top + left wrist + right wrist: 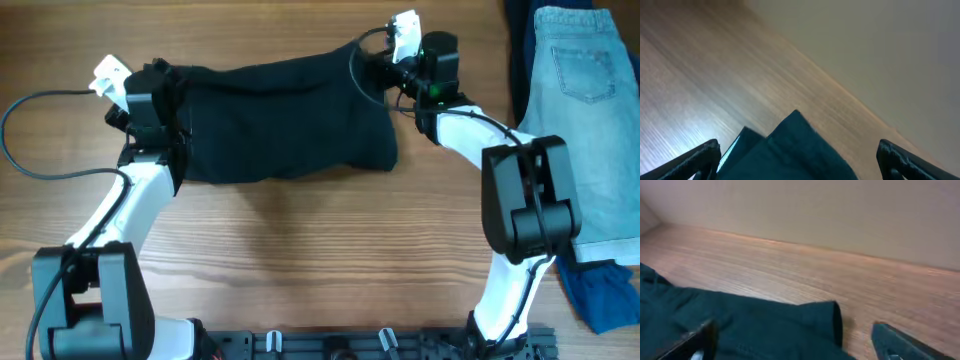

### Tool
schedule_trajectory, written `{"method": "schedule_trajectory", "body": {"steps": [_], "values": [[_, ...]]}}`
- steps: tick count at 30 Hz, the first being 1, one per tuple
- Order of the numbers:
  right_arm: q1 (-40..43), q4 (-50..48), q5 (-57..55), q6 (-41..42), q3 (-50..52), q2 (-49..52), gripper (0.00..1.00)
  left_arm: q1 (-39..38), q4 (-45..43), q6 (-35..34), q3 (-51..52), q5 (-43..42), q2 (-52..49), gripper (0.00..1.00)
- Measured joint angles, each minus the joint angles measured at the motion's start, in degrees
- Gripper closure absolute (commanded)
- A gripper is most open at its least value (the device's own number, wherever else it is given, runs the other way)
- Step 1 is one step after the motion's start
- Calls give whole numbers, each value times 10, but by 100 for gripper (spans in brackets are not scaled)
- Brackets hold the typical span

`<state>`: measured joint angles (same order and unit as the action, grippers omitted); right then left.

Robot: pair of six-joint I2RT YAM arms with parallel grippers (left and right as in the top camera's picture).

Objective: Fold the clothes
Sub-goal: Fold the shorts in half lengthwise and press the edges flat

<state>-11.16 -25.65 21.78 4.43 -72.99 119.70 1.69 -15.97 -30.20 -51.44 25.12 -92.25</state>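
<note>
A dark folded garment (285, 120) lies on the wooden table between my two arms. My left gripper (160, 85) is over its far left corner, jaws open, with the cloth's corner (795, 145) between the fingers. My right gripper (385, 60) is over the far right corner, jaws open, with the cloth's folded edge (790, 325) between the fingers. Neither gripper holds the cloth.
Light blue denim shorts (585, 120) lie at the right edge of the table on darker blue clothing (600, 290). A pale wall (840, 210) rises behind the table's far edge. Bare wood (300, 250) lies in front of the garment.
</note>
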Motion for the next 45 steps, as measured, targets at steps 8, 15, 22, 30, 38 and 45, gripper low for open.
{"method": "schedule_trajectory", "body": {"steps": [8, 15, 22, 30, 38, 45], "values": [[0, 213, 13, -14, -73, -12, 0, 0, 121, 47, -6, -155, 22, 0], [11, 401, 45, -25, -83, -15, 0, 0, 238, 77, -8, -234, 22, 1], [61, 488, 145, -37, -83, -15, 0, 1, 380, 83, -9, -246, 92, 0], [35, 429, 145, -47, -82, 42, 1, 3, 388, 92, -9, -240, 92, 0], [30, 393, 63, -43, -81, 45, 18, 3, 387, 98, -9, -233, 92, 0], [-15, 377, 71, -34, -86, 71, 96, 3, 388, 98, -9, -232, 92, 0]]}}
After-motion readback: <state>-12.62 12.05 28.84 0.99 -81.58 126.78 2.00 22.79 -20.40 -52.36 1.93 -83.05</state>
